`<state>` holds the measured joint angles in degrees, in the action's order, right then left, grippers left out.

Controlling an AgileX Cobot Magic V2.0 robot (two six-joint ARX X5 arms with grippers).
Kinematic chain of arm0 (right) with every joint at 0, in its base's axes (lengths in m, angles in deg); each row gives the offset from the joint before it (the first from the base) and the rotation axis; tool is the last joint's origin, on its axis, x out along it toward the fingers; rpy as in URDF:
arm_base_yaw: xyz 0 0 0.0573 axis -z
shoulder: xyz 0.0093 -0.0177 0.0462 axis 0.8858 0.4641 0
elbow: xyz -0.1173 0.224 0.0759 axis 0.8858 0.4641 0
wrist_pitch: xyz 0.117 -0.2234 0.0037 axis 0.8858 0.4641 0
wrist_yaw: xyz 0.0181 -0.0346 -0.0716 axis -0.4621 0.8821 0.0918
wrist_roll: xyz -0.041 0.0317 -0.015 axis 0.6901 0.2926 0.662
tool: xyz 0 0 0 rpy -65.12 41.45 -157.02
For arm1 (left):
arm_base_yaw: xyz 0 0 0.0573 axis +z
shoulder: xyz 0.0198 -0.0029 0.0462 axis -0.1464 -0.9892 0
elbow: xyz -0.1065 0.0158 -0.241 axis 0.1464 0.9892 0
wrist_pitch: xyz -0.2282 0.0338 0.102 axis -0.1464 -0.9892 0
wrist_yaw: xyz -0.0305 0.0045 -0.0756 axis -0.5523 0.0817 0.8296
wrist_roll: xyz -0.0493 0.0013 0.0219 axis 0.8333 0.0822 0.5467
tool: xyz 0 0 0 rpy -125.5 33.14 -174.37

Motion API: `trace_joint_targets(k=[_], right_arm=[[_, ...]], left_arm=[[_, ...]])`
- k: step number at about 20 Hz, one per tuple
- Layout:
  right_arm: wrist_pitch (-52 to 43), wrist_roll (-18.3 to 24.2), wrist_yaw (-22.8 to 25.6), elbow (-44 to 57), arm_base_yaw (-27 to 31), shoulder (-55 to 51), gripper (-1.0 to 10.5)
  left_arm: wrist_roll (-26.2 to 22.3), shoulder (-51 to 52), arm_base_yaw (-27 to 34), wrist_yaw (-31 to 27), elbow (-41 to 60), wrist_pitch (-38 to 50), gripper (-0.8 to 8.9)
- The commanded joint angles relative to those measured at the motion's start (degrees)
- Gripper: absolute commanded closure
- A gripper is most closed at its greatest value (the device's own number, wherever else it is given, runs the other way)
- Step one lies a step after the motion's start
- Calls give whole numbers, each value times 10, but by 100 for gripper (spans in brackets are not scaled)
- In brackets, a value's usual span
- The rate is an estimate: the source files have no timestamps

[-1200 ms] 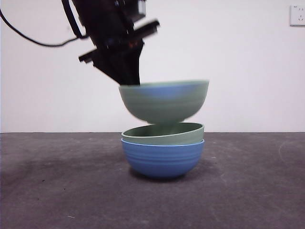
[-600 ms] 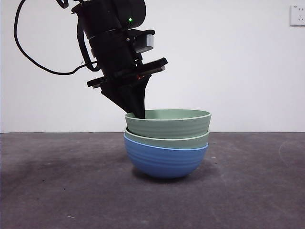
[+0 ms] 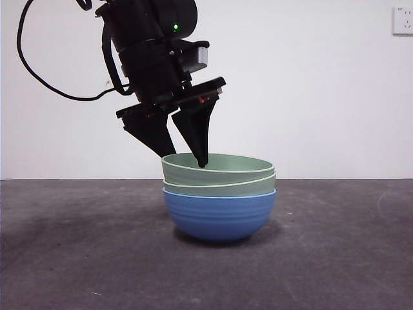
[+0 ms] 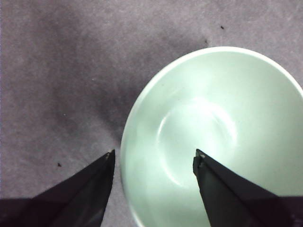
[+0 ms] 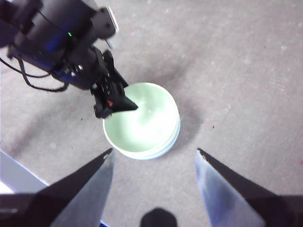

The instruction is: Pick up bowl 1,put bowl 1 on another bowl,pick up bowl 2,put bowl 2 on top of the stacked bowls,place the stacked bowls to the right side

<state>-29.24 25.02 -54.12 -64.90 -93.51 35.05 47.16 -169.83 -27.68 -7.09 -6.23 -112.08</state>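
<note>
On my front camera the nearest feature is the dark grey matte tabletop [image 3: 77, 258], and on it, at the centre of the view, stand the stacked bowls [image 3: 219, 197]: a blue round ribbed bowl [image 3: 219, 216] lowest, resting directly on the table, with two pale green ribbed bowls nested inside it, the upper pale green bowl [image 3: 218, 170] sitting slightly tilted in the lower pale green bowl [image 3: 219, 188]. The left gripper [image 3: 182, 158] descends from the upper left of that view on its black arm. Its jaws are spread apart and straddle the far-left rim of the upper pale green bowl, one jaw outside the wall and the other with its tip just over the rim, inside. I see neither jaw pressing on the rim. My left wrist camera confirms this: the rim of that bowl [image 4: 124, 142] passes between the two separated jaw tips. The right gripper [image 5: 154, 153] hangs high above the stack, well apart from it, with its jaws wide and holding nothing. Behind the table stands a plain white wall [image 3: 322, 84] carrying a white socket plate [image 3: 402, 20] at the upper right.
</note>
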Motion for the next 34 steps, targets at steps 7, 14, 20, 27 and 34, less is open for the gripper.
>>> trace_joint_targets(k=[7,14,20,27,34], right_arm=[[-3,-30,1,-1,0,70,442],[-74,-67,-3,-1,6,276,442],[-152,-120,-64,-1,21,418,446],[-166,-134,-97,-1,21,499,553],[-179,-141,-107,-1,19,501,857]], left_arm=[[-3,110,3,-1,-105,-143,529],[-7,241,3,-1,-179,-255,530],[-7,324,3,-1,-179,-296,530],[-7,345,2,1,-179,-321,530],[-7,345,2,1,-179,-327,530]])
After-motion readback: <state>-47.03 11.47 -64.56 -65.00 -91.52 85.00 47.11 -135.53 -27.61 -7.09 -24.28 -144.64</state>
